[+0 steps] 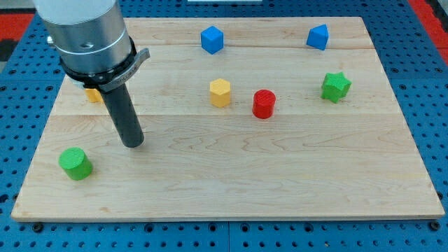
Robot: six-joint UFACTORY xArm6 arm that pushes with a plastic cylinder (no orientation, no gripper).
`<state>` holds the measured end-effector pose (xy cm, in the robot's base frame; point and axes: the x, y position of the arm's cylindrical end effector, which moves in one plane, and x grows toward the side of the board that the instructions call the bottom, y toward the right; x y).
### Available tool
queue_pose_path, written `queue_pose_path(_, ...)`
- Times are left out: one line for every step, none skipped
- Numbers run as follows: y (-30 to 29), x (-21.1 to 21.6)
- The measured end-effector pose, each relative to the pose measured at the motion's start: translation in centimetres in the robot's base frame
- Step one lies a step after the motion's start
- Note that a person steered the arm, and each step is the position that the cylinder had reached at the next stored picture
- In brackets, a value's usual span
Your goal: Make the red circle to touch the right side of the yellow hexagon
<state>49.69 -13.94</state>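
**Seven blocks on a wooden board, and one dark rod**

At the view's left sits a green circle [75, 163], near the bottom corner of the board. Just up and to the right of it is my tip [132, 144], resting on the wood. It touches no block. There are no jaws here to open or close, only this straight rod.

Behind the rod peeks a second yellow block [93, 95]. Most of it is hidden, so its shape cannot be told.

In the middle is the yellow hexagon [220, 92]. Just to its right, and a bit lower, is the red circle [264, 103]. The two are near each other but a small strip of wood shows between them. Both are well apart from my tip.

Up near the top are two blue blocks: a blue cube [212, 39] and, farther right, a blue block [318, 37] with slanted sides.

At the right is a green star [336, 87].

So that makes two green, two yellow, two blue and one red.

The wooden board [231, 182] is pale, with long plank lines. It lies on a blue table [434, 105] full of little holes.
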Motion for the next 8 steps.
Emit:
queue_pose_path(4.9,0.0)
queue_pose_path(11.0,-1.6)
queue_pose_path(17.1,-1.6)
queue_pose_path(23.5,-2.5)
queue_pose_path(26.1,-3.9)
queue_pose_path(23.3,-5.7)
queue_pose_path(19.3,-6.9)
queue_pose_path(17.2,-8.4)
